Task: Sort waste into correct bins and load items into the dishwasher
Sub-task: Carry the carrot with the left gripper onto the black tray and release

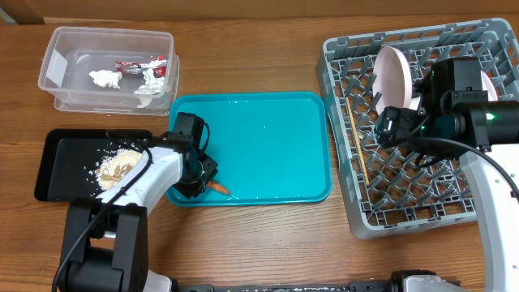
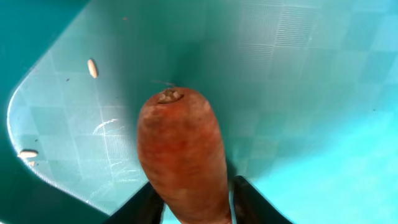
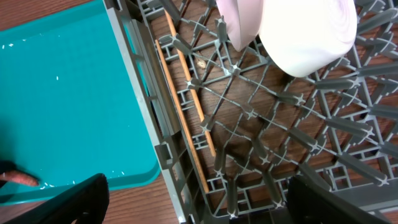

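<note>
Left wrist view fills with the small orange carrot (image 2: 183, 155), pinched at its near end between the two fingers of the left gripper (image 2: 196, 210), its stem end pointing away from the camera. Whether it rests on the surface or hangs just above cannot be told. It sits over the near left corner of the teal tray (image 1: 268, 138), where two stray rice grains (image 2: 92, 68) lie. Just left of that tray, the black tray (image 1: 65, 158) holds a heap of rice scraps (image 1: 117, 165). Behind it, the clear tub (image 1: 57, 45) contains the snack wrapper (image 1: 142, 65) and crumpled tissue (image 1: 105, 79). Right of the teal tray stands the grey dish rack (image 1: 357, 215). The right gripper (image 3: 208, 205) hovers above it with its fingers spread wide and nothing between them. Chopsticks (image 3: 186, 106) lie along the rack's left edge, and a plate (image 1: 393, 73) and a bowl (image 3: 311, 31) stand among the far pegs.
</note>
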Motion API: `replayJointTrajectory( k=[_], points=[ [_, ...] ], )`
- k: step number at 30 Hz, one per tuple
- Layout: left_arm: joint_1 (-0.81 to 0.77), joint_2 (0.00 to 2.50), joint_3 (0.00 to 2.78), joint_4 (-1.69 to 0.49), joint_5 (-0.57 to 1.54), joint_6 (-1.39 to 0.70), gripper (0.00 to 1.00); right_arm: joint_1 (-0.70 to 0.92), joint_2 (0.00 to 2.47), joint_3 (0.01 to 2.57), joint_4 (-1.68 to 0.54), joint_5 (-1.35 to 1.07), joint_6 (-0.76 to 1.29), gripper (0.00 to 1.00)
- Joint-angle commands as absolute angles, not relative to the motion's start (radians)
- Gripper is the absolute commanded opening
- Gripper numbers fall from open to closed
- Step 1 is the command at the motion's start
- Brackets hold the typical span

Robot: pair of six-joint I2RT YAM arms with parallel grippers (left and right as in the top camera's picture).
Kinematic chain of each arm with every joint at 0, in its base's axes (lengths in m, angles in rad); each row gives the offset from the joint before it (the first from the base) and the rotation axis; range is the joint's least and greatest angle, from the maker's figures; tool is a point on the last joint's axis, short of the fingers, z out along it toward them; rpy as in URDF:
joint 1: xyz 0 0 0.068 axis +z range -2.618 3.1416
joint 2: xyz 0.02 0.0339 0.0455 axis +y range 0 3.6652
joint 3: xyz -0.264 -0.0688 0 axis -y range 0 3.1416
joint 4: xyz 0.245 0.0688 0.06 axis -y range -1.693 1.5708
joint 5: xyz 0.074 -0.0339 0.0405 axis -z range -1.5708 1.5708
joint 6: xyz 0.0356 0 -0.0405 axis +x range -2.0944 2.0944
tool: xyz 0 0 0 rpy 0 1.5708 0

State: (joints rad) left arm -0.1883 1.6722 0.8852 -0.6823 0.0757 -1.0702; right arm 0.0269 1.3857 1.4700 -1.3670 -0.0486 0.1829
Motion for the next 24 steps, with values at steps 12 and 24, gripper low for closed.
replayJointTrajectory(
  k=[12,24],
  points=[
    [-0.144,1.729,0.939,-0.711,0.07,-0.934,0.1,0.024,1.381,1.487,-1.367,-0.057,0.182,0.93],
    [0.054,1.729,1.255,-0.956,0.07,-0.738,0.04,0.024,1.381,1.487,-1.367,-0.054,0.182,0.93]
  ],
)
